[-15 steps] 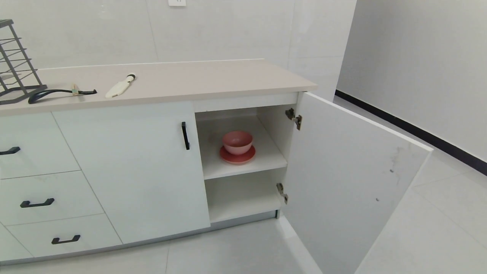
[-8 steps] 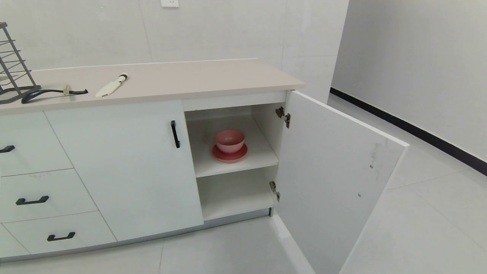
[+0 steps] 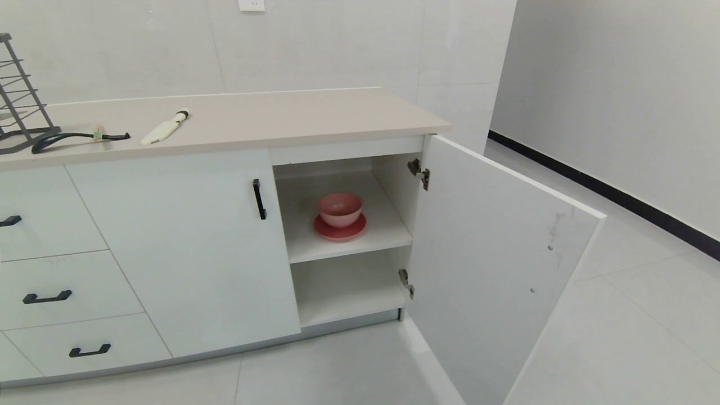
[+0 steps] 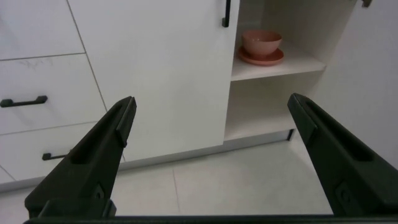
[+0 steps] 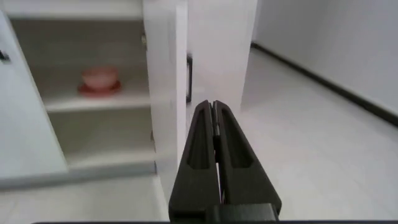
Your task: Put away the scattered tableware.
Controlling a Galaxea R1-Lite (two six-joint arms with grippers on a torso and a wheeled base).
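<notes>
Dark wire rack (image 3: 17, 138) standing at the far left end of the counter (image 3: 281, 115). Below it, three drawers (image 3: 50, 281), black handles, all closed. White socket (image 3: 251, 4) on the tiled wall, black skirting (image 3: 607, 196) along the right wall.

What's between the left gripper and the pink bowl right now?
Nothing loose. The left wrist view shows only bare floor and the front edge of the shelf between the left gripper and the bowl, which sits on a red plate.

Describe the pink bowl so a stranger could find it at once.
Find the white cabinet under the beige countertop, where one door stands open. On the upper shelf inside, the pink bowl sits on a red plate, paler and deeper.
</notes>
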